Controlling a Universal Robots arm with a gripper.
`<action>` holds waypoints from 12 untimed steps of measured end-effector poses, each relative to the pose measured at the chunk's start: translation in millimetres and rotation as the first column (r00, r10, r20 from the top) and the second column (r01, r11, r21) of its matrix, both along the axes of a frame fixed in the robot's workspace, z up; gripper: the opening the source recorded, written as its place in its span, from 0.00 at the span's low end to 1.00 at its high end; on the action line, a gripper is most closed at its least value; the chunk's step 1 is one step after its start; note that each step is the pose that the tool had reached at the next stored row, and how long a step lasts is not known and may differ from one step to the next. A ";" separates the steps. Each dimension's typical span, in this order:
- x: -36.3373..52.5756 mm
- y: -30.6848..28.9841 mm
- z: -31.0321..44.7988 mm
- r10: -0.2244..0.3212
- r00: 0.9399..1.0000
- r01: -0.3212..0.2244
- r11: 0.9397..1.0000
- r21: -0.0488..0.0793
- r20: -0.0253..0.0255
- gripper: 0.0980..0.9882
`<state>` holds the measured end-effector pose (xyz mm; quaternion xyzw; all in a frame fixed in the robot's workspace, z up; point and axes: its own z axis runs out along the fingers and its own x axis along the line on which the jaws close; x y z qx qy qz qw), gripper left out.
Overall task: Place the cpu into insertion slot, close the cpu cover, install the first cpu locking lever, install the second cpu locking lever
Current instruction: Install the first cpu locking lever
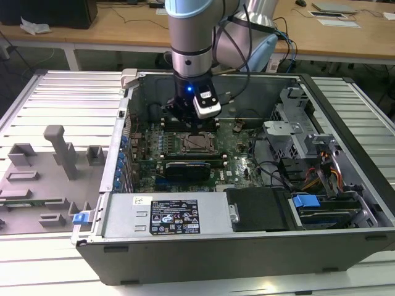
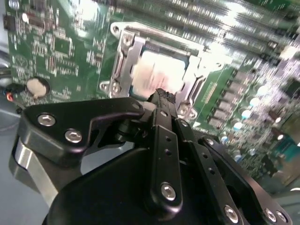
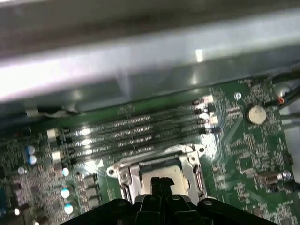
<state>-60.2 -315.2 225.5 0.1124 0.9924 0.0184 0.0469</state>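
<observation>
The gripper (image 2: 161, 96) has its black fingers (image 2: 165, 122) pressed together with nothing between them, their joined tip poised directly over the socket in both wrist views. Beneath the tip lies the cpu (image 2: 154, 72), its dull silver top seated flat in the insertion slot (image 3: 161, 171). The cpu cover (image 2: 124, 56), a silver-grey metal frame, lies down around the chip so that the metal top shows through its central window. Beyond the socket run the long narrow memory slots (image 3: 126, 129) on the green motherboard (image 3: 243, 154), with a round coin cell (image 3: 257, 114) near one edge. In the exterior view the arm (image 1: 192, 37) reaches down into the open computer case (image 1: 185, 246), which rests on a slatted metal table (image 1: 68, 98).
</observation>
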 end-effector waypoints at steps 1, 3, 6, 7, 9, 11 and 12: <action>0.0 -2.8 0.0 0.000 1.000 0.000 1.000 0.000 0.000 0.01; 0.0 -9.9 0.0 0.000 1.000 0.000 1.000 -0.001 0.000 0.01; 4.6 -12.3 0.0 0.008 1.000 -0.008 1.000 -0.008 -0.003 0.01; 5.9 -12.4 0.0 0.012 1.000 -0.012 1.000 -0.009 -0.003 0.01; 6.4 -12.5 1.2 0.016 1.000 -0.016 1.000 -0.011 -0.004 0.01; 6.4 -12.4 7.5 0.017 1.000 -0.017 1.000 -0.010 -0.004 0.01; 6.4 -12.4 9.5 0.017 1.000 -0.017 1.000 -0.010 -0.004 0.01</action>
